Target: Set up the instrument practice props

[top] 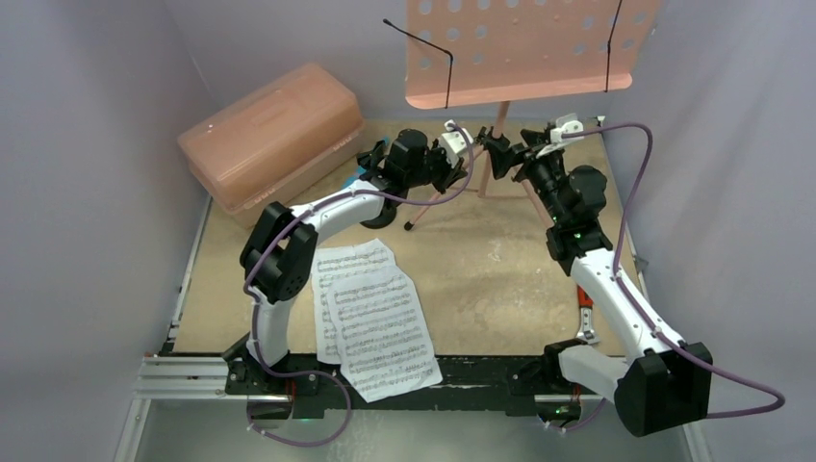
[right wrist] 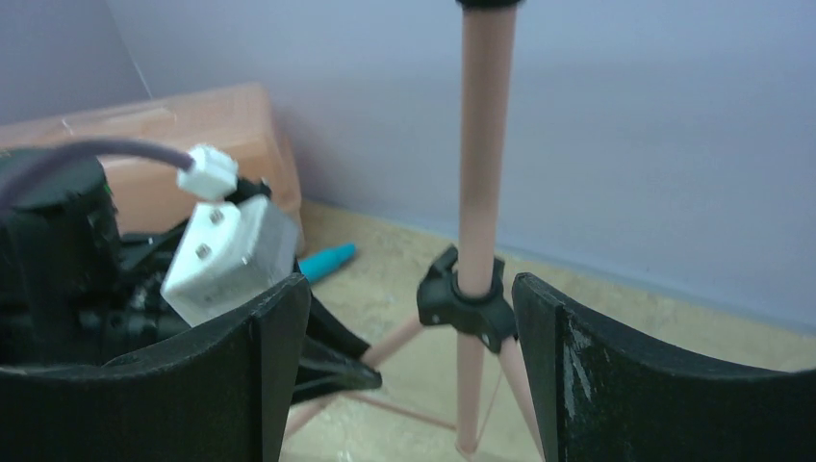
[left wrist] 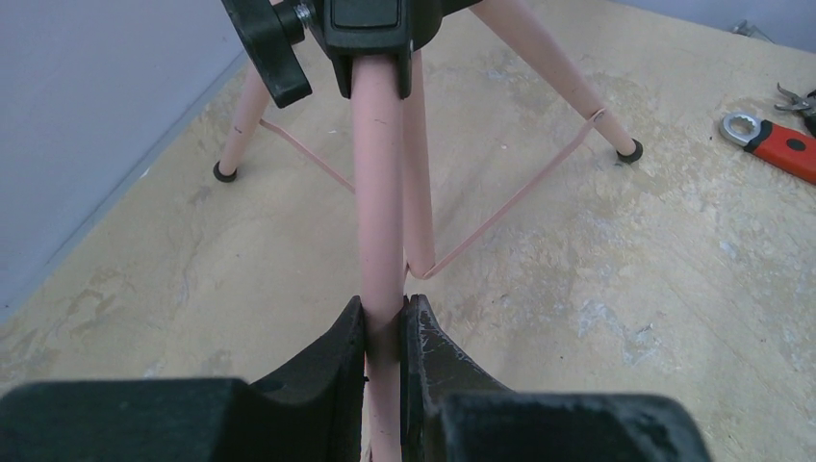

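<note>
My left fingers are clamping shut on a pink tube of the music stand, just below its black hub. My right fingers are standing wide apart, gripping nothing, with the stand's upright pole showing between them. The stand is standing on its rubber feet, close to the back wall. It's sitting on a pale tan surface, scuffed and blotched with whitish wear. Plain lilac-grey walls are closing in behind the stand and on both sides of it. The two sheet-music pages are lying overlapped well in front of the stand. The cyan microphone is lying to the stand's left, near the pink case. A red-handled wrench is lying off to the stand's right.
</note>
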